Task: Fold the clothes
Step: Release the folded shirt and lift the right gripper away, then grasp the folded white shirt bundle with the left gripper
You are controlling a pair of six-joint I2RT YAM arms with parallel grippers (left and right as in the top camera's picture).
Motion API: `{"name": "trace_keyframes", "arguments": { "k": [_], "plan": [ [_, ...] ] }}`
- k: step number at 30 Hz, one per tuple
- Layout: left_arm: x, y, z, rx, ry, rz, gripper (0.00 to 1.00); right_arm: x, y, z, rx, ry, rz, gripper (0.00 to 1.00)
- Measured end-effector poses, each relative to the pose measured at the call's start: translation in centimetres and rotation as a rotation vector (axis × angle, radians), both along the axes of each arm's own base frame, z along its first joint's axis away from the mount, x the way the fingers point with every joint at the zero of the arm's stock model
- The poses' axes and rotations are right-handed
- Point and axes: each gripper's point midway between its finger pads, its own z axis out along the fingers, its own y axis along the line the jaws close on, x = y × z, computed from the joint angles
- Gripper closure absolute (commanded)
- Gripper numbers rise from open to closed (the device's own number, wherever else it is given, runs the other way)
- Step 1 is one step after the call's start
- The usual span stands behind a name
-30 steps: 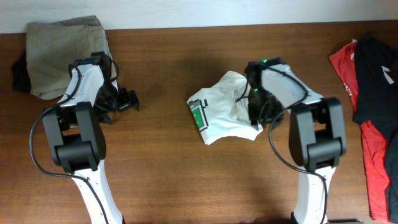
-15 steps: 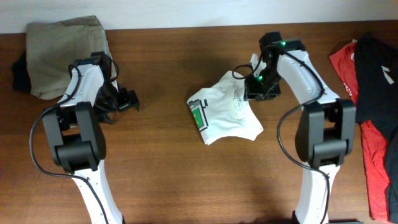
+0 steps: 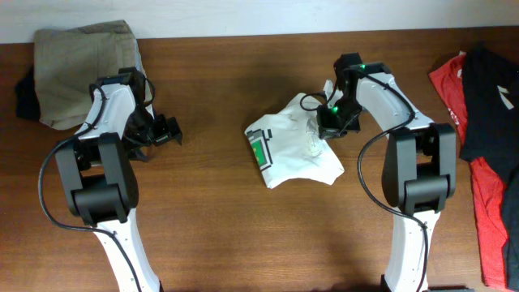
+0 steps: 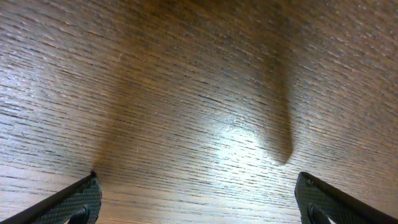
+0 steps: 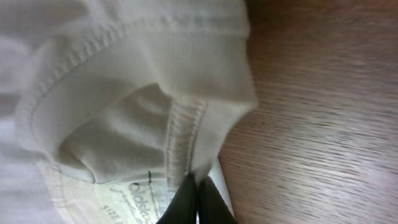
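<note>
Fabric of the white T-shirt (image 5: pixel 124 93) sits pinched between our right gripper's (image 5: pixel 194 200) jaws, which are pressed together on a stitched hem beside the printed label (image 5: pixel 118 196), the rest of the garment spreading away from them in a crumpled heap on the table (image 3: pixel 211 227). Our left gripper (image 4: pixel 199 200) holds its jaws wide apart with only bare wood between and beneath them, the shirt well off to their side.

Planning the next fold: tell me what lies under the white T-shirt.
Bare wooden table shows all round the white T-shirt; whatever lies beneath the fabric is covered. The right gripper pinches its collar edge.
</note>
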Motion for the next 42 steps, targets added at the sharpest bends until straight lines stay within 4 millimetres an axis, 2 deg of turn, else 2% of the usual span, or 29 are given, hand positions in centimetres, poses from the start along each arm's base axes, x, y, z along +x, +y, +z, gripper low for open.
{"name": "trace_keyframes", "arguments": {
  "k": [3,4,5,6,8,9,11,13,14,15,16,17,18,20,21,23,25,28,29,31,34,39,42],
  "plan": [
    [0.0,0.0,0.0,0.000,-0.001,0.000,0.01,2.0,-1.5,1.3,-0.094,-0.063,-0.036,0.96],
    [0.0,0.0,0.0,0.000,0.000,0.001,0.01,2.3,-2.1,1.2,-0.129,-0.075,-0.048,0.91],
    [0.0,0.0,0.0,0.000,0.000,0.000,0.01,2.5,-2.4,0.8,-0.149,-0.089,-0.057,0.69],
    [0.0,0.0,0.0,0.000,0.000,0.000,0.01,2.5,-2.8,0.0,-0.172,-0.091,-0.066,0.32],
    [0.0,0.0,0.0,-0.002,0.000,-0.001,0.01,1.8,-3.6,-0.9,-0.216,-0.064,-0.093,0.08],
    [-0.1,-0.2,0.0,-0.017,-0.001,-0.016,0.01,1.6,-4.0,-0.9,-0.239,-0.053,-0.110,0.01],
    [-0.1,-0.9,0.3,-0.081,-0.011,-0.060,0.01,1.0,-5.0,0.1,-0.286,-0.016,-0.153,0.01],
    [0.1,-3.3,1.0,-0.212,-0.048,-0.138,0.01,1.6,-5.9,3.4,-0.298,-0.025,-0.199,0.01],
    [0.2,-4.8,1.3,-0.280,-0.068,-0.173,0.01,2.5,-6.9,6.3,-0.294,-0.065,-0.242,0.01],
    [0.2,-6.8,1.8,-0.363,-0.089,-0.217,0.01,3.5,-8.5,9.7,-0.286,-0.121,-0.292,0.01],
    [0.1,-8.4,2.1,-0.422,-0.103,-0.247,0.01,4.0,-9.8,12.0,-0.281,-0.162,-0.332,0.01],
    [0.1,-9.4,2.2,-0.457,-0.111,-0.267,0.01,4.4,-11.8,14.5,-0.276,-0.211,-0.389,0.01],
    [-0.1,-10.6,2.4,-0.497,-0.117,-0.292,0.01,4.6,-14.7,17.2,-0.275,-0.271,-0.463,0.01],
    [-1.0,-12.0,2.9,-0.541,-0.098,-0.315,0.01,4.2,-19.6,19.6,-0.290,-0.324,-0.578,0.01],
    [-1.5,-12.7,3.3,-0.555,-0.083,-0.329,0.01,3.6,-22.1,19.8,-0.302,-0.321,-0.632,0.01],
    [-1.8,-14.1,3.8,-0.567,-0.087,-0.365,0.04,2.8,-24.6,19.7,-0.312,-0.308,-0.687,0.01],
    [-2.3,-19.3,4.5,-0.613,-0.127,-0.489,0.10,1.8,-27.2,19.7,-0.322,-0.298,-0.745,0.01],
    [-2.9,-25.1,4.5,-0.643,-0.163,-0.563,0.10,1.1,-28.8,19.7,-0.328,-0.293,-0.779,0.01],
    [-3.5,-27.7,4.3,-0.651,-0.169,-0.582,0.10,1.0,-29.1,19.7,-0.329,-0.291,-0.787,0.01],
    [-4.6,-30.8,3.7,-0.635,-0.151,-0.562,0.10,0.9,-29.1,19.7,-0.329,-0.290,-0.788,0.01],
    [-6.1,-32.0,2.3,-0.544,-0.071,-0.436,0.09,0.9,-29.1,19.7,-0.329,-0.290,-0.788,0.01],
    [-5.4,-32.0,1.9,-0.471,-0.059,-0.227,0.09,0.9,-29.1,19.7,-0.329,-0.289,-0.788,0.01],
    [-4.8,-31.8,1.8,-0.451,-0.082,-0.163,0.09,0.9,-29.1,19.7,-0.329,-0.289,-0.788,0.01]
  ]
}}
